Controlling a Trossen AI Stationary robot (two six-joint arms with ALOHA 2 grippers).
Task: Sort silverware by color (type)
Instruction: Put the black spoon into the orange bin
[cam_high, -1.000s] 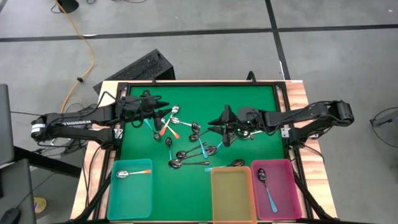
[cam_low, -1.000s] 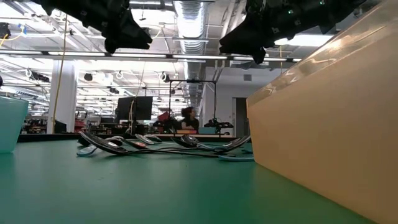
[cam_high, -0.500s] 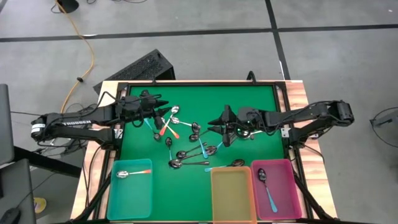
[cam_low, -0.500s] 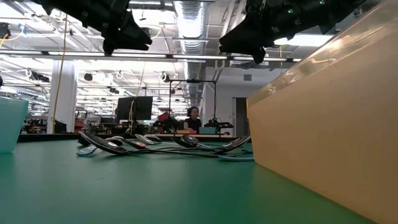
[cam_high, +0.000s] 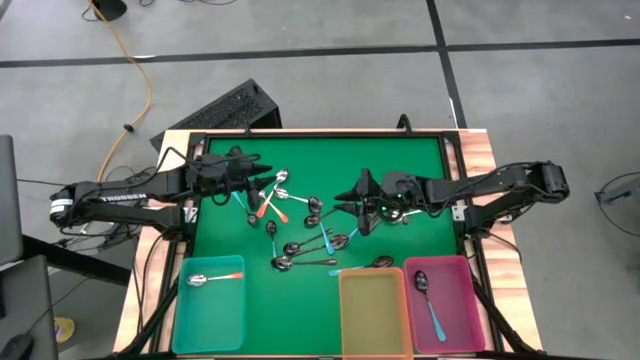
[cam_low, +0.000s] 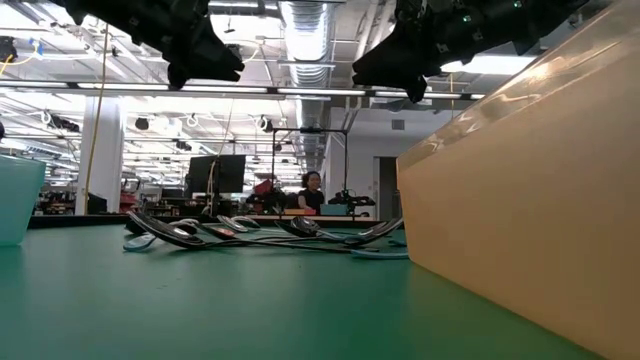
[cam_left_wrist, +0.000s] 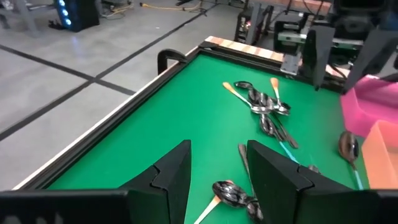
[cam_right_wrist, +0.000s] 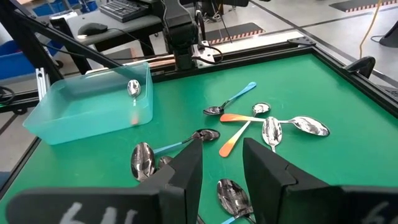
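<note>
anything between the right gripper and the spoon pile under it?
Nothing visible. The right gripper hangs open over the scattered spoons on the green mat, with only air below its fingers. The left gripper is also open, at the pile's far edge.

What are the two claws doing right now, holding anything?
Left gripper: open, empty, above the spoons.
Right gripper: open, empty, above the spoons.

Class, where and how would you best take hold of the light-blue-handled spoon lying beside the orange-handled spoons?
Grip the light-blue-handled metal spoon mid-handle, coming straight down with the left pincer across it. It lies flat on the green mat, handle clear of others, bowl crowded by an orange handle.
</note>
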